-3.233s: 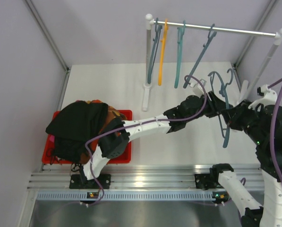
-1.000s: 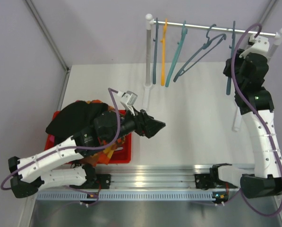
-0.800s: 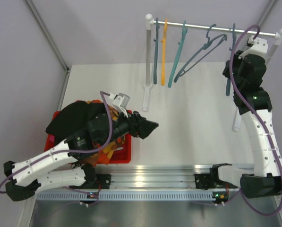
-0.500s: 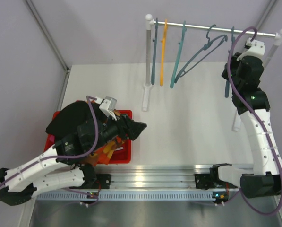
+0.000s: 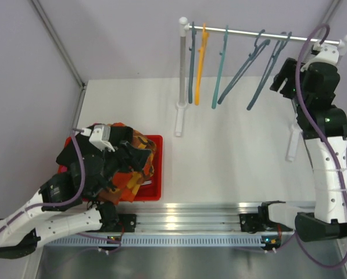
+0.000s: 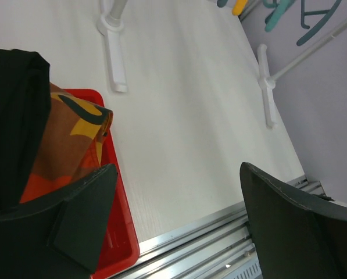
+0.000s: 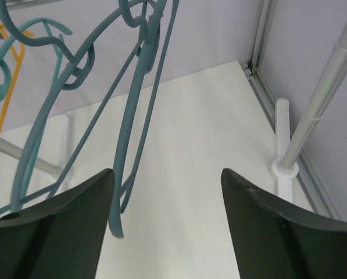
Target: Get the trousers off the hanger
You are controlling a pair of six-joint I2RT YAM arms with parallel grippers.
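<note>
**Trousers piled in the red tray, both grippers open**

The trousers lie in a heap in a red tray at the near left of the white table. A black pair is on top towards the left. An orange camouflage pair shows beside it and spills towards the tray's right rim. The other colours cannot be made out under the arm.

The left gripper hangs over the pile's right side. In the left wrist view its fingers are spread wide apart and grip nothing. The black cloth and the orange camouflage cloth lie just to one side of them, with the tray's edge below.

At the far end of the table a rail on white posts carries five hangers (one orange, the rest blue-grey or teal). The right gripper is raised near the rail's right end, just beside the rightmost hanger. In the right wrist view its fingers also stand wide apart and clasp nothing. That hanger's thin frame hangs close in front of them, nearer one finger than the other. Whether it touches that finger cannot be told.
</note>
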